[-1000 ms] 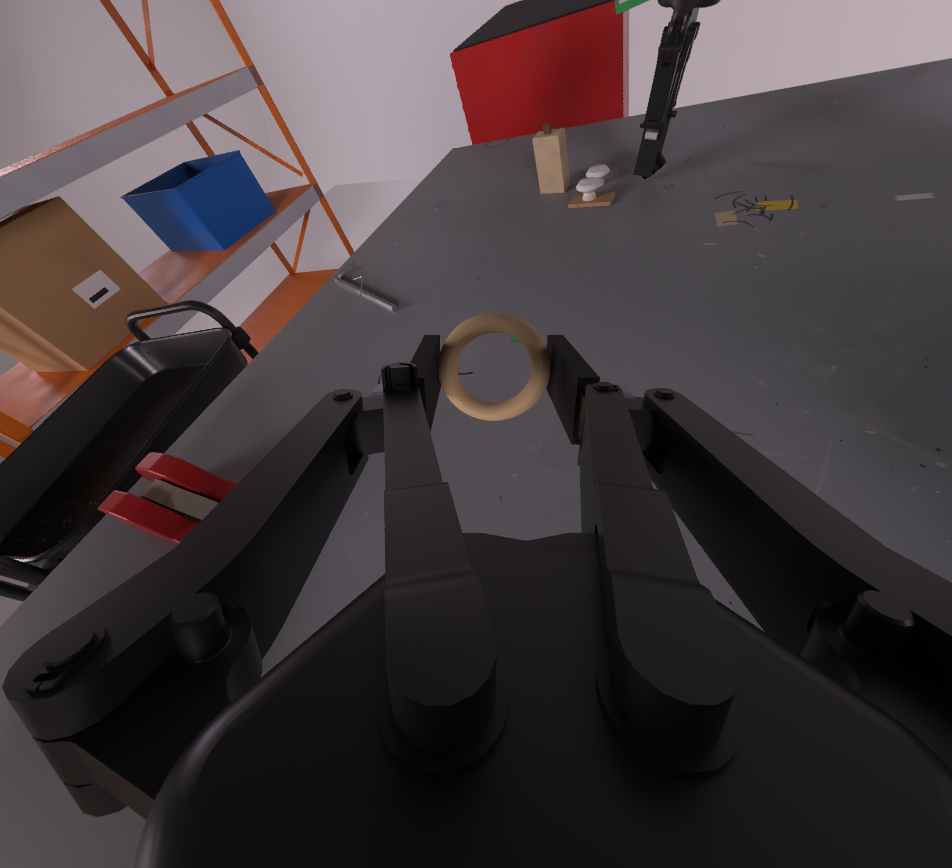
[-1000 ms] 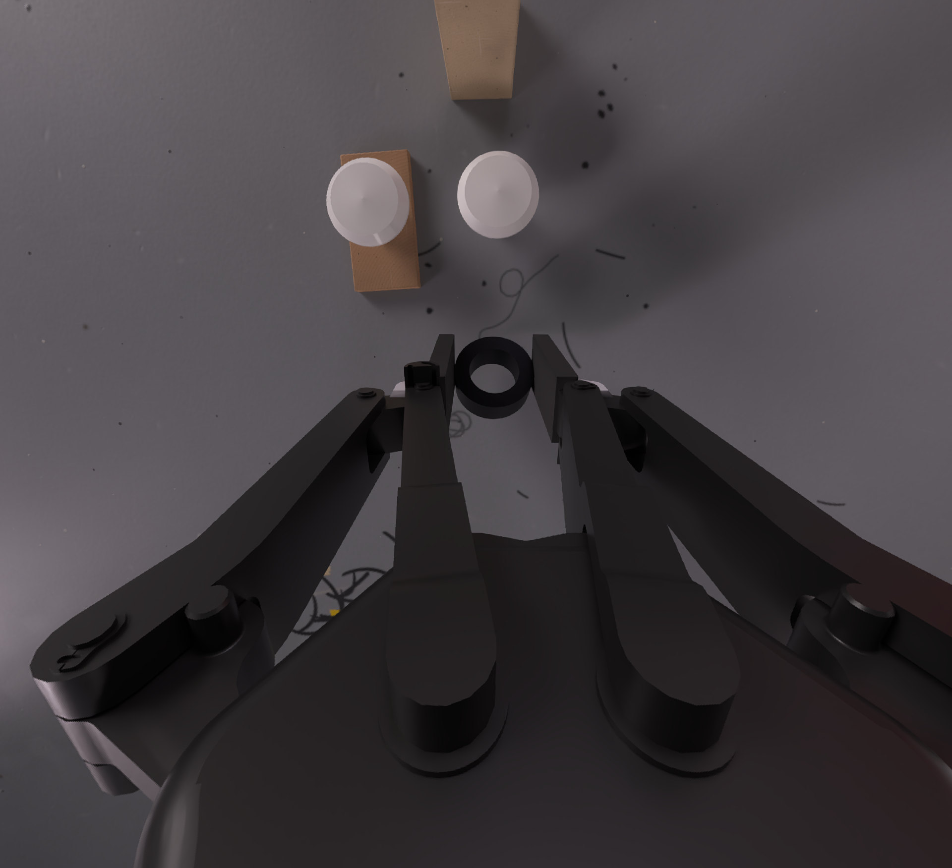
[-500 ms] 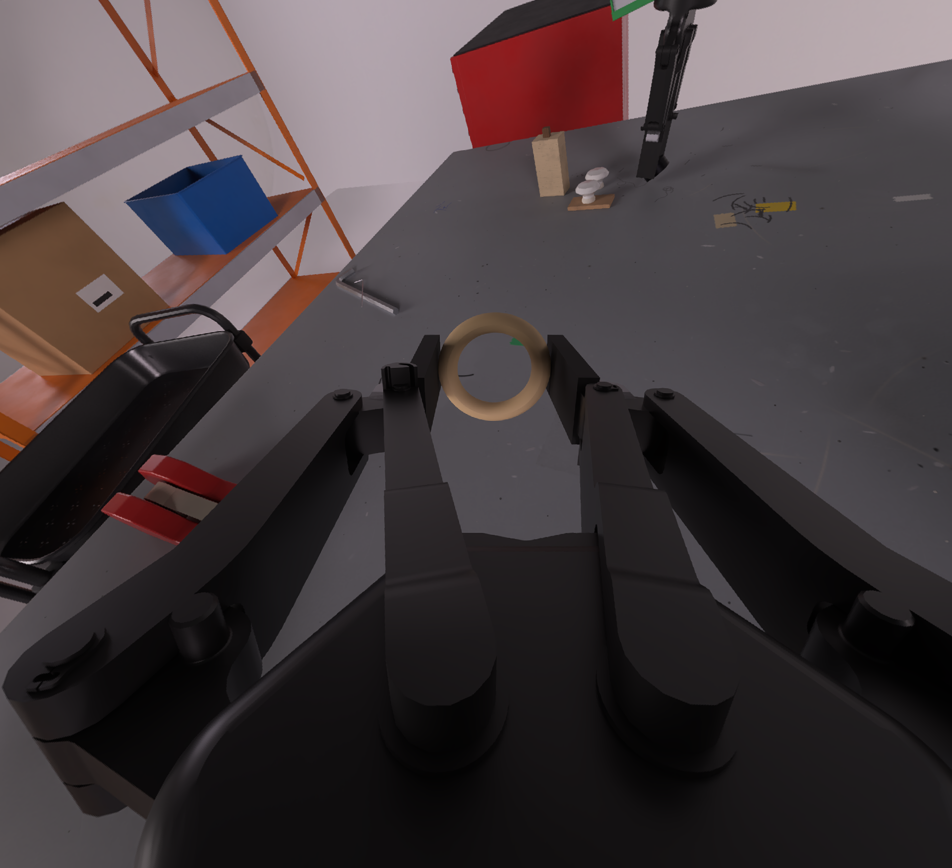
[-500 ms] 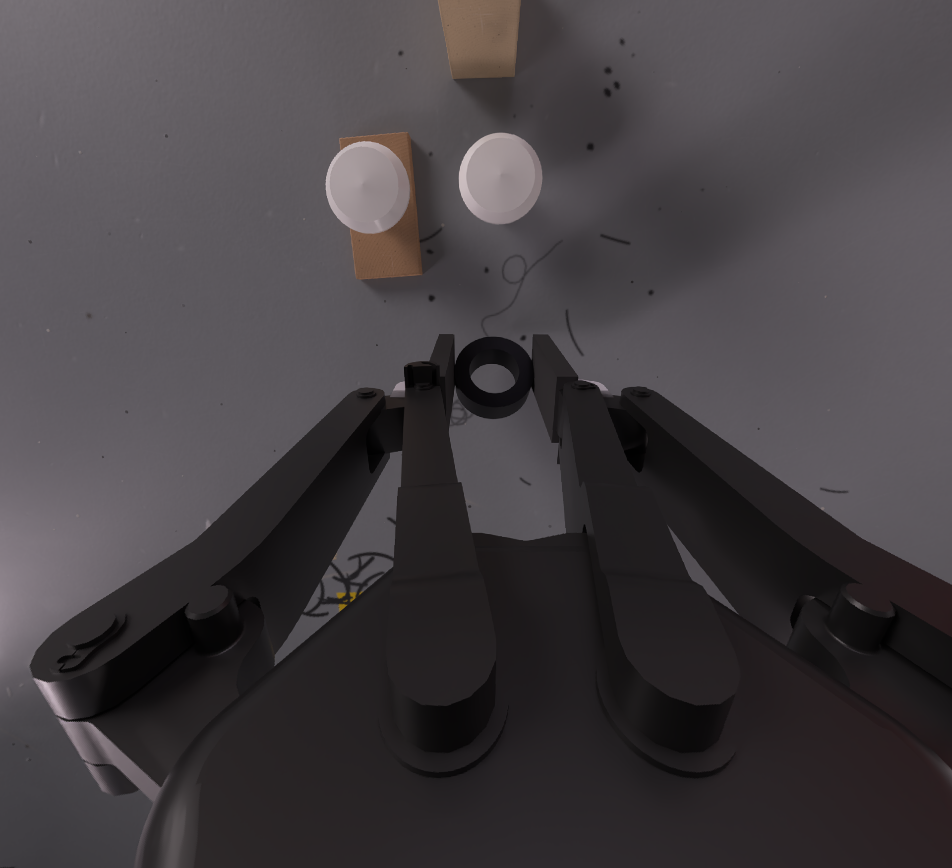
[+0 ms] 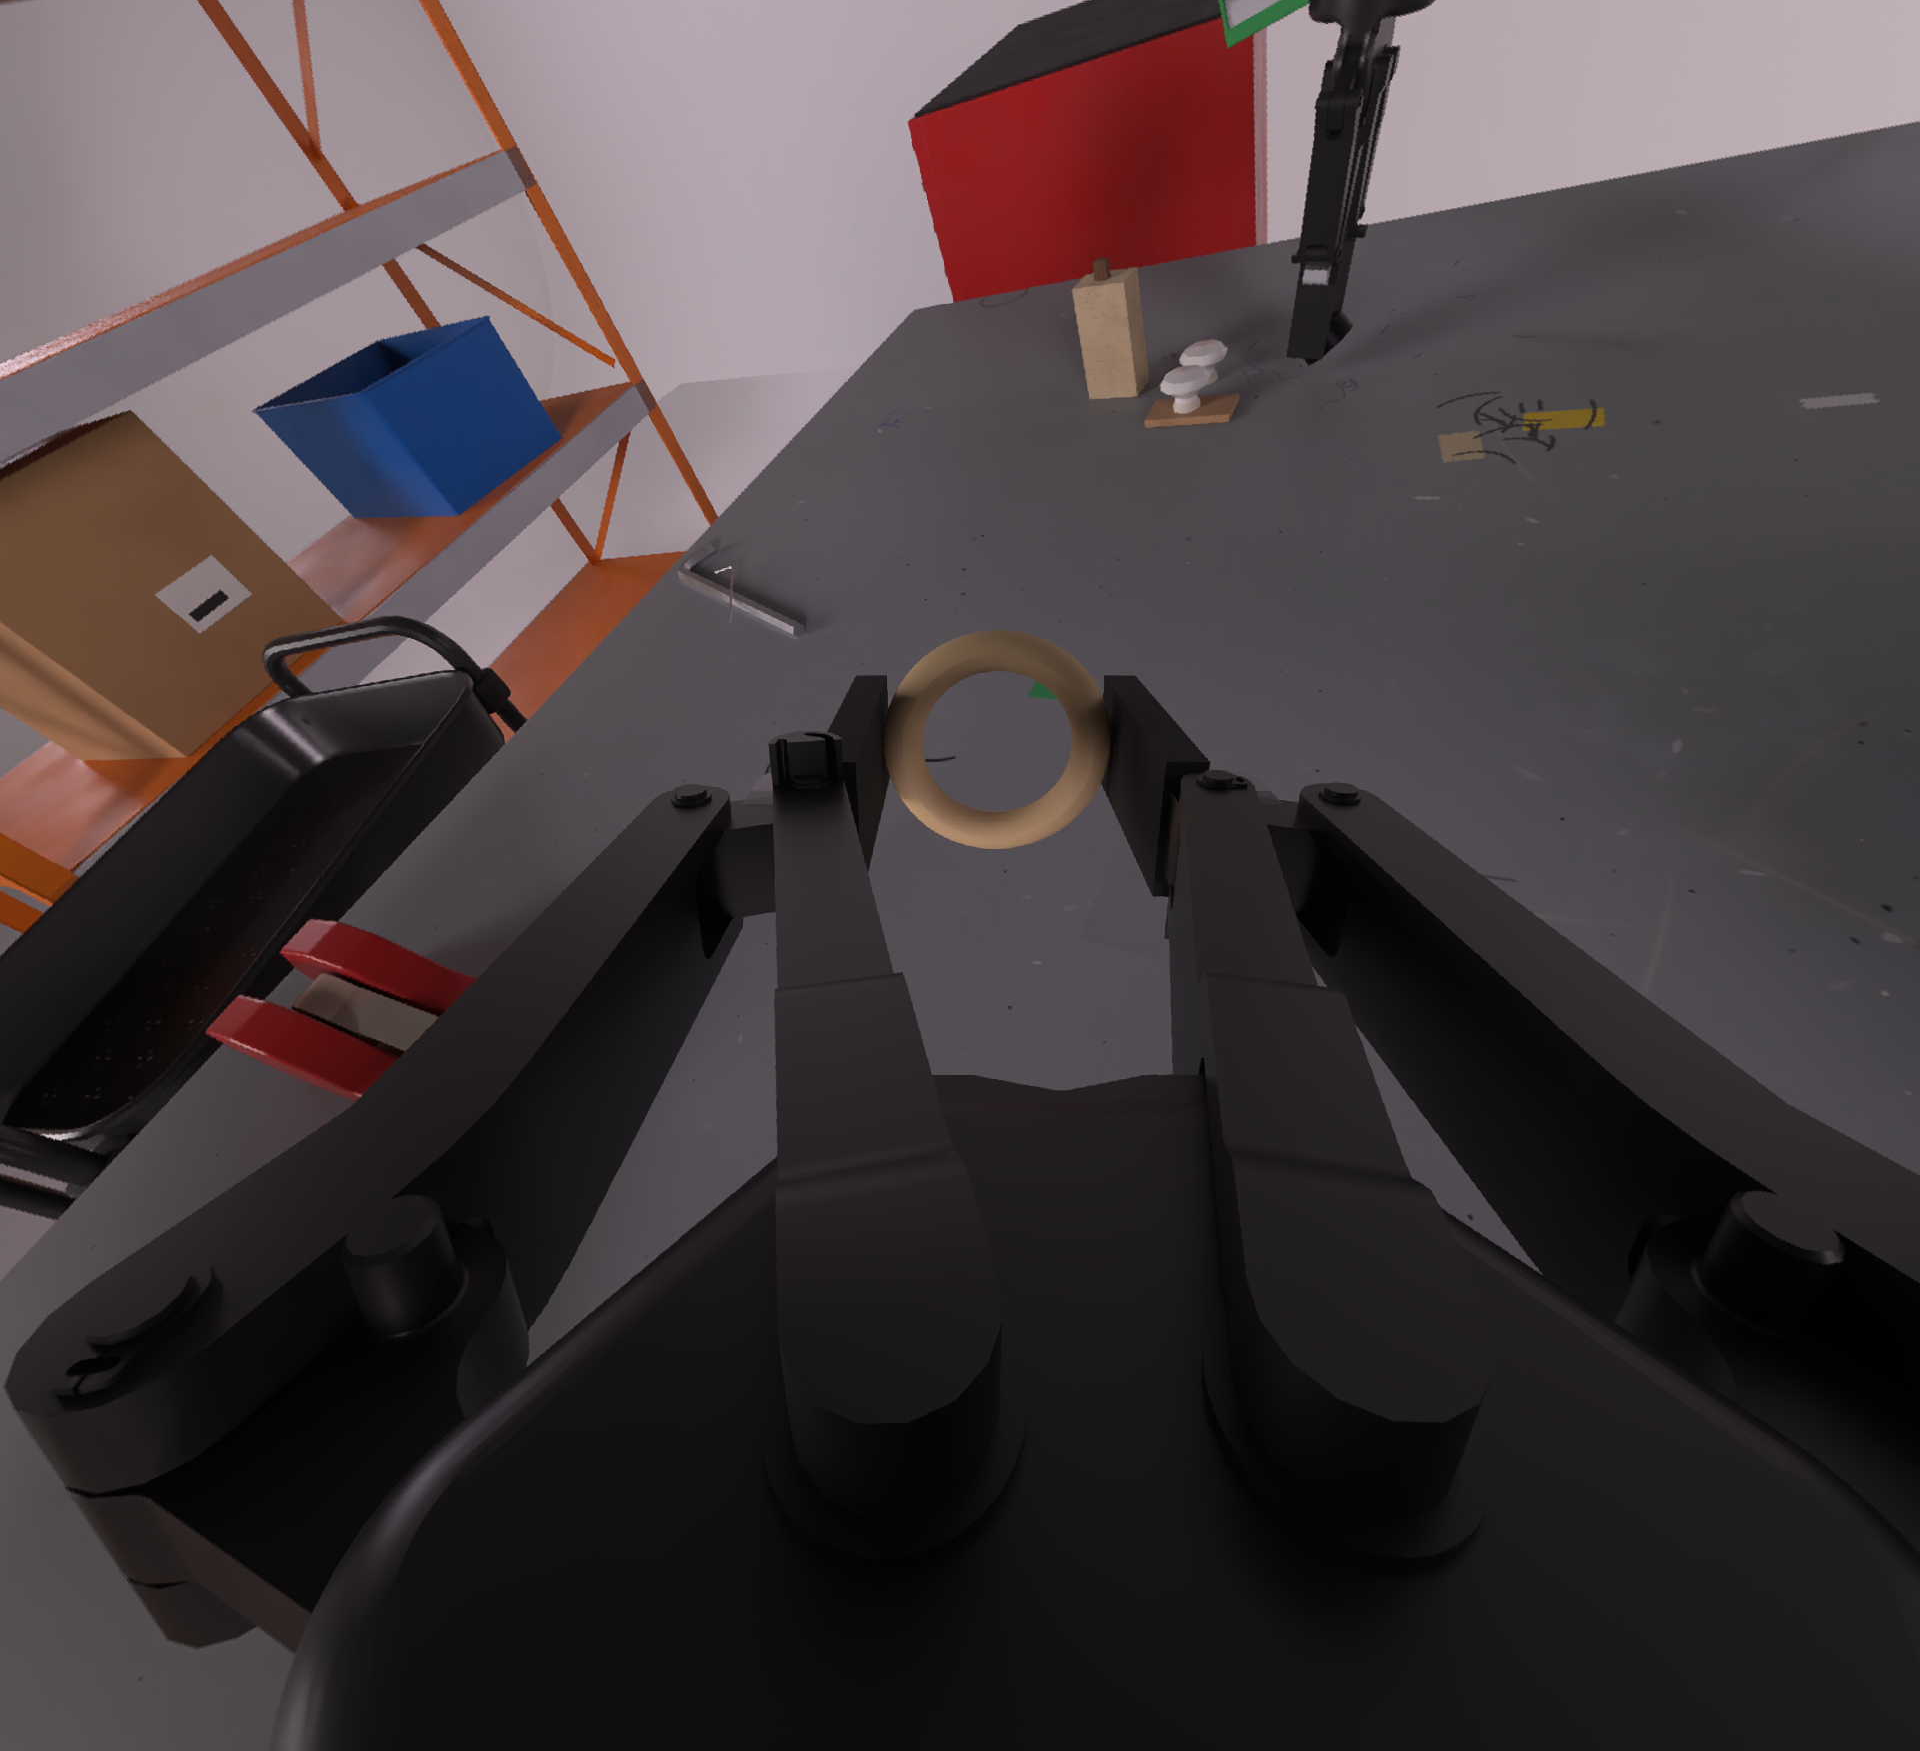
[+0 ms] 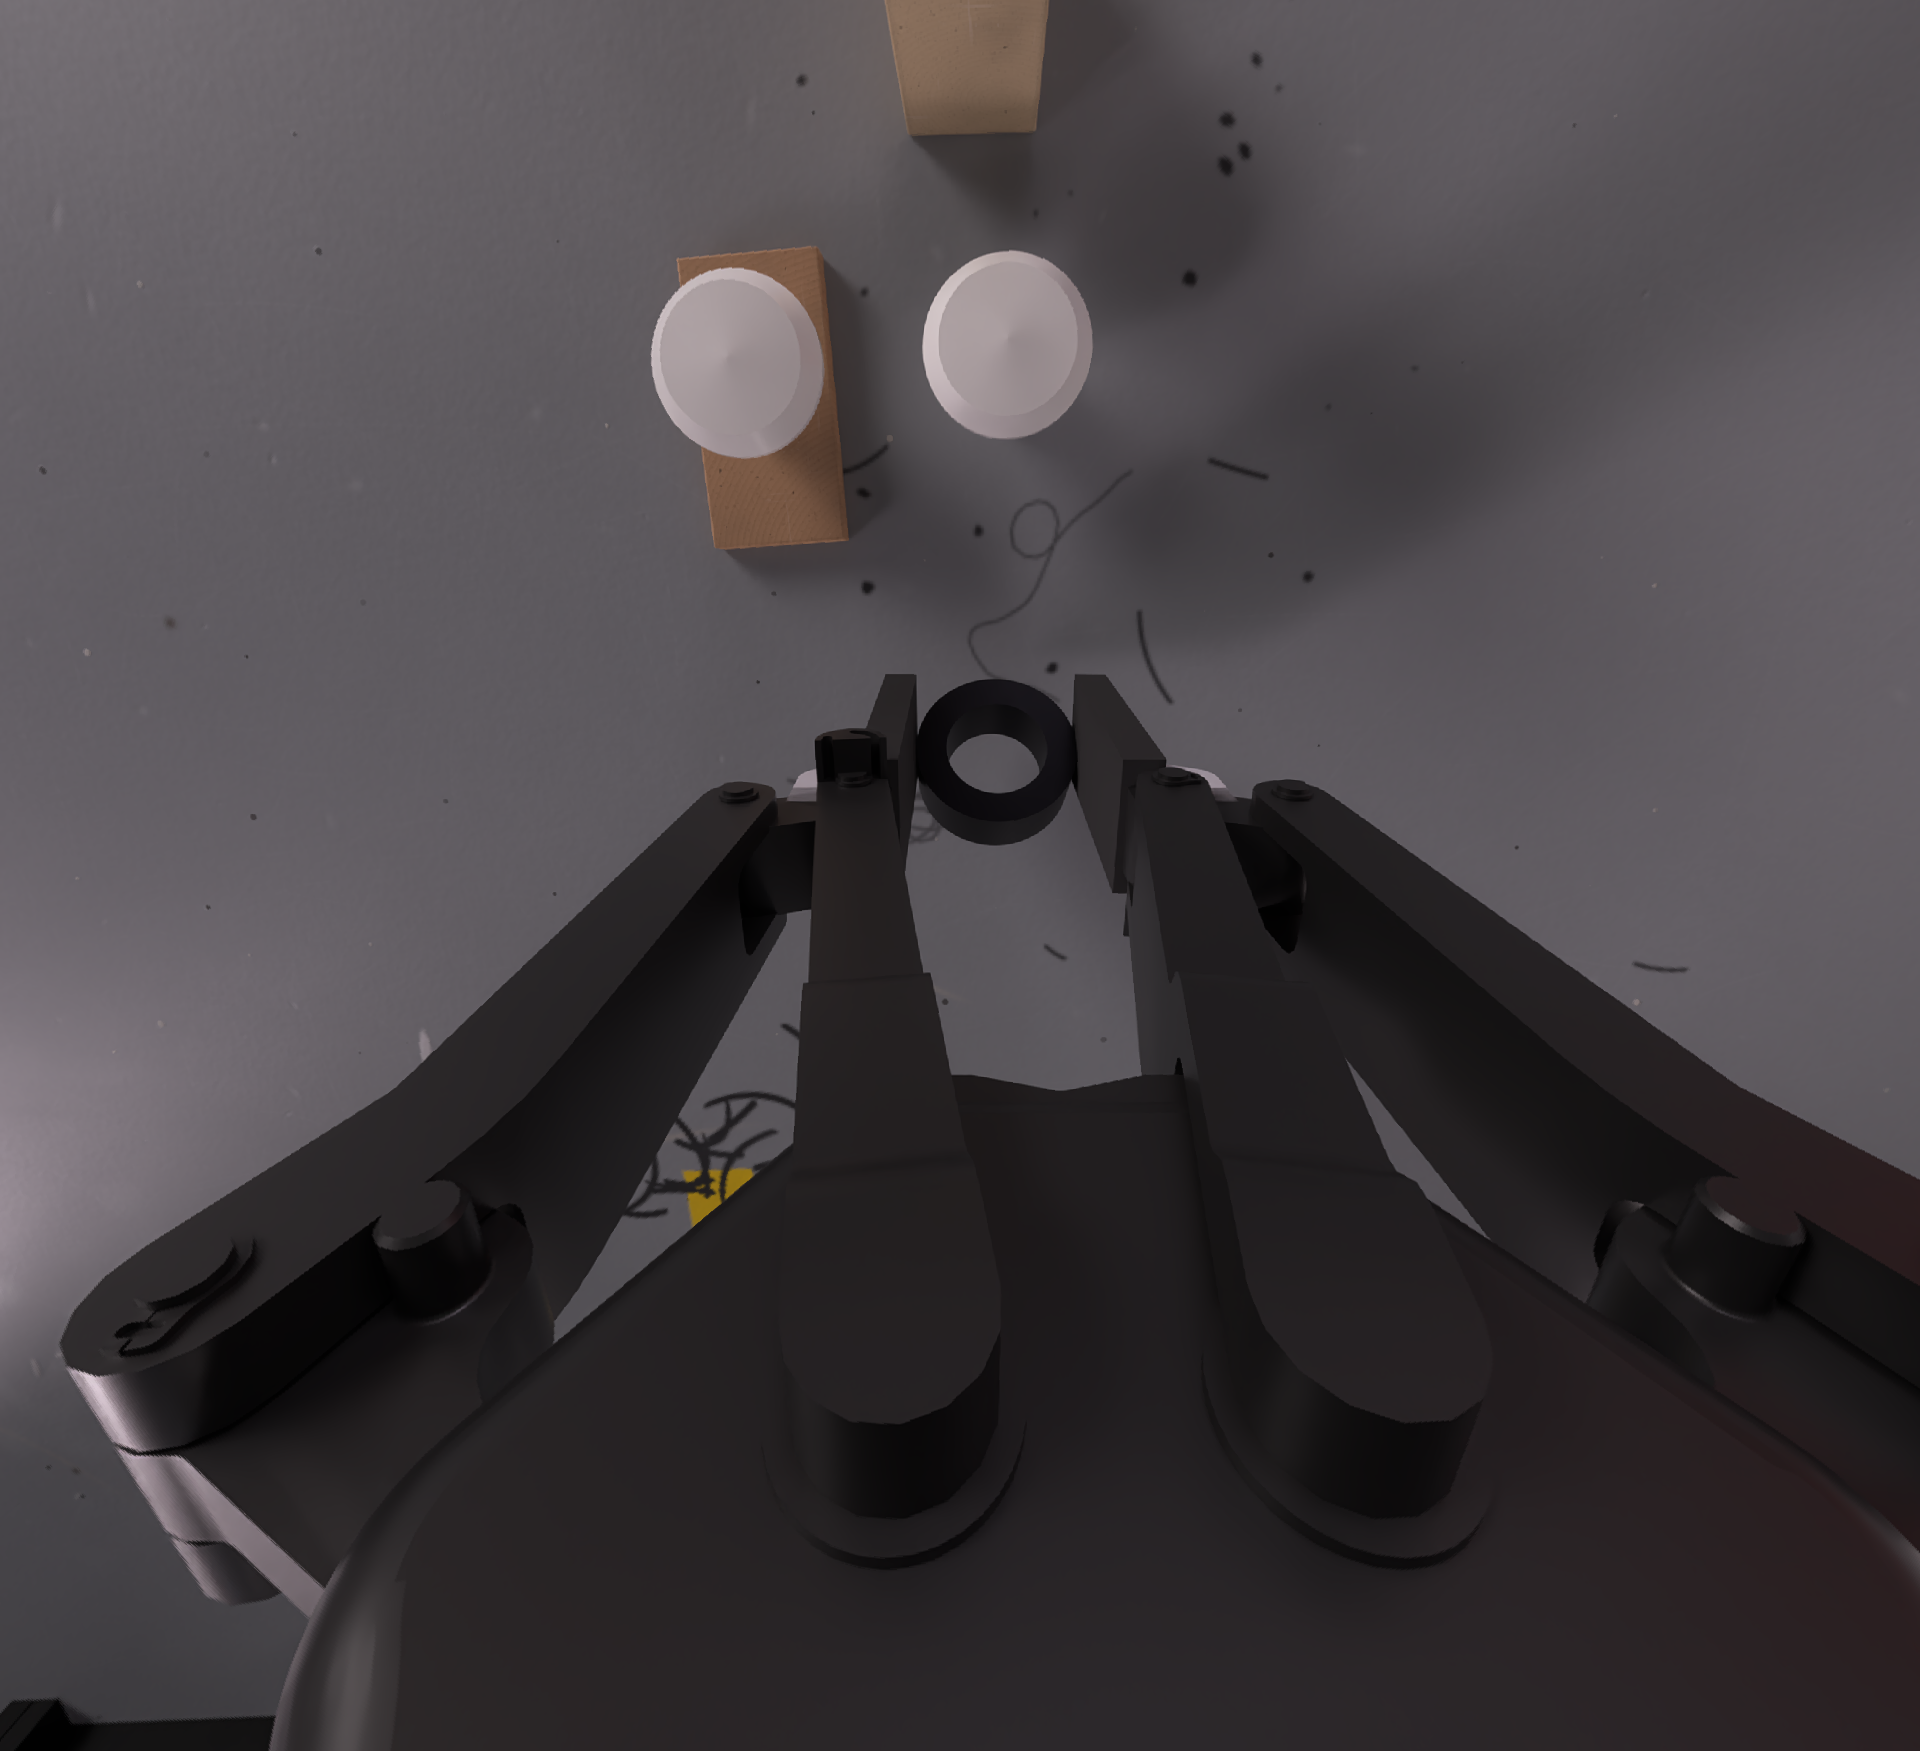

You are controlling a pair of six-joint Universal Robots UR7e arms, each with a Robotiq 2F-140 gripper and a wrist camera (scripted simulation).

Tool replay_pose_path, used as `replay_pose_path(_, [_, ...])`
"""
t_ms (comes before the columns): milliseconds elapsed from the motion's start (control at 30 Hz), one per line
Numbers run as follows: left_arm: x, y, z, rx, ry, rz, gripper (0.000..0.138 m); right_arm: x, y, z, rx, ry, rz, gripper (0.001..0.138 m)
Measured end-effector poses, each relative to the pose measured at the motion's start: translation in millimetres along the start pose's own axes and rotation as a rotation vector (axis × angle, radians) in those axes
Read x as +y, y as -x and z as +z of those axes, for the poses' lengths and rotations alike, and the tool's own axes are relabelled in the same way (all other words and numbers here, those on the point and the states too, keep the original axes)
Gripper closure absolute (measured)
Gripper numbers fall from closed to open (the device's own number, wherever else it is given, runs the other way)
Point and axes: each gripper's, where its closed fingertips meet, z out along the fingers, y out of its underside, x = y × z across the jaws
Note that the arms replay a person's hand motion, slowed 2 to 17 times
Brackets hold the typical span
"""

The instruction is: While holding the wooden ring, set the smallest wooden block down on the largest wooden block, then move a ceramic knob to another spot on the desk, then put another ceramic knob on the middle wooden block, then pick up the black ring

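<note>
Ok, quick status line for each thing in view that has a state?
left gripper: shut on the wooden ring, held above the desk
right gripper: shut on the black ring
largest wooden block: upright, smallest block on top
middle wooden block: flat, one ceramic knob on it
other ceramic knob: upright on the desk
</note>
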Motion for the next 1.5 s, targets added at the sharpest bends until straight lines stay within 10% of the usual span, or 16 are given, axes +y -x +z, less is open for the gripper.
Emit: replay_pose_path(1500, [0.7, 0.4, 0.6, -0.003, 0.004, 0.001, 0.084, -10.6, -0.1, 5.7, -0.004, 0.014, -0.010, 0.099])
